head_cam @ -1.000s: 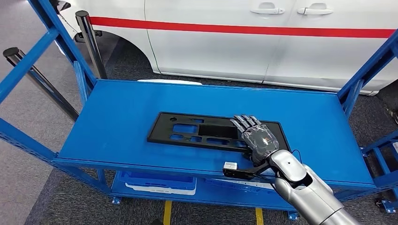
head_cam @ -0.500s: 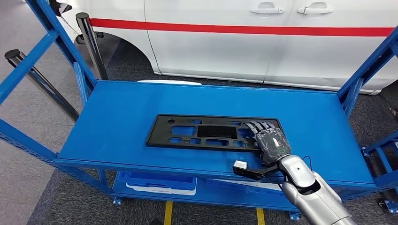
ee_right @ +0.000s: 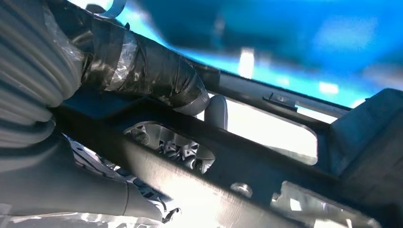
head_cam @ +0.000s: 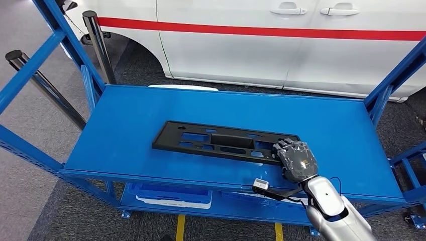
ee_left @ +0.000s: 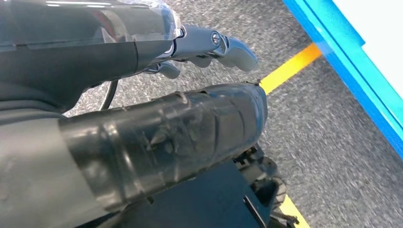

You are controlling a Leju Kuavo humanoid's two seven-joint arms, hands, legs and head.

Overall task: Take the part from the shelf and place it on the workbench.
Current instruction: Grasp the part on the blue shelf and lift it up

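- Left hand (ee_left: pixel 157 128): in the left wrist view it hangs over grey carpet crossed by a yellow floor line (ee_left: pixel 290 69), with a blue edge at about two o'clock. The thick thumb (ee_left: pixel 190 133) lies straight and the darker fingers (ee_left: pixel 223 45) reach forward beside it, apart from it, touching nothing and holding nothing.
- Shelf (head_cam: pixel 125 125): a blue metal rack with a flat top deck, seen from above in the head view. A white car (head_cam: pixel 281 45) with a red stripe stands behind it at twelve o'clock, and a blue bin (head_cam: pixel 168 196) sits on the lower level at about seven o'clock.
- Part (head_cam: pixel 216 141): a long, flat black plastic panel with several cut-outs. It lies across the middle of the top deck, its right end tipped up slightly off the blue surface.
- Right hand (head_cam: pixel 297 160): at about five o'clock on the deck, at the panel's right end. Its fingers (head_cam: pixel 289 146) are curled down over the panel's edge. In the right wrist view the thumb (ee_right: pixel 157 80) presses along one face of the black panel (ee_right: pixel 266 171) while the other fingers show through a cut-out on the other face, so the hand grips the part.
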